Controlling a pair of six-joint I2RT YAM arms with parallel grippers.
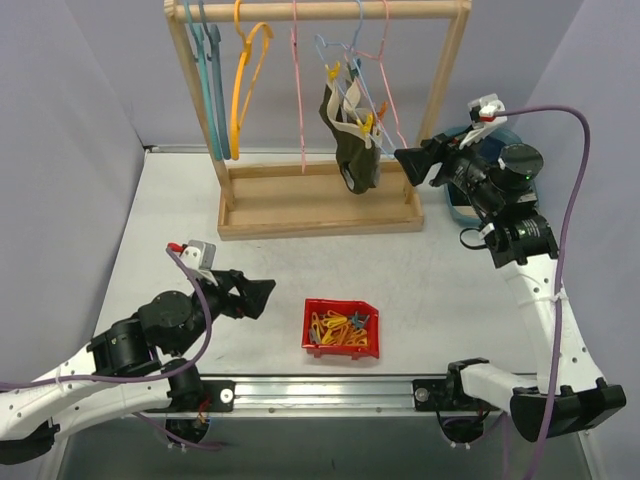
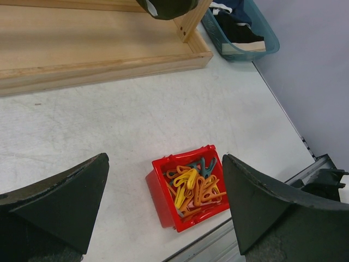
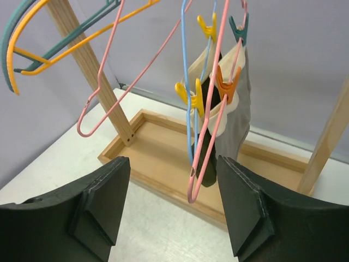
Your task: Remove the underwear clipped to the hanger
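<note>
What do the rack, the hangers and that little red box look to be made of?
Rack: bare pale wood, grain visible, matt.
Hangers: thin coloured rods, likely plastic-coated wire; cannot be sure.
Red box: moulded plastic, slightly glossy, with an even colour.

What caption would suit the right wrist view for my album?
Open fingers face underwear clipped to a pink hanger.

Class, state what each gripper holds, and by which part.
Nothing is held. The left gripper is open over the table; the right gripper is open, short of the underwear.
</note>
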